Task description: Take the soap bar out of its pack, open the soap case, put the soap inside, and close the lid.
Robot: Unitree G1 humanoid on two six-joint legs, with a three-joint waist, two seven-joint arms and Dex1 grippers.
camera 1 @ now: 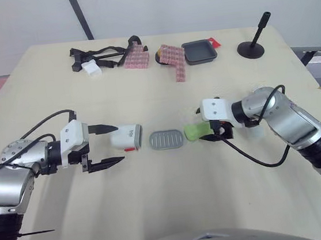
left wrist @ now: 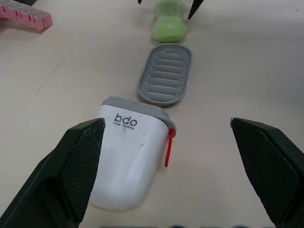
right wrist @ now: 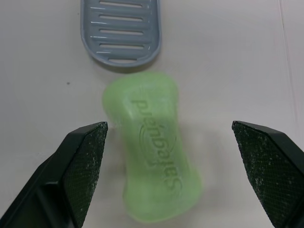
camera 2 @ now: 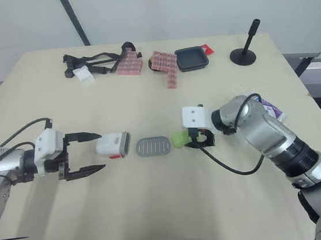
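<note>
Green soap (right wrist: pixel 152 156) lay unwrapped inside the wide-spread right tool (right wrist: pixel 168 137); left tool (left wrist: pixel 167 126) (spread wide too) flanked the white case (left wrist: pixel 126 161), not yet filled.

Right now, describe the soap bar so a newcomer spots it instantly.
On the light table, three items lie in a row mid-table. The soap bar is the one at the robot's right end, next to the grey slotted tray, straddled by the open right hand. It alone is pale green and waisted.

Black tray (camera 1: pixel 199 52), stand (camera 1: pixel 251 49), straps (camera 1: pixel 103 54)
</note>
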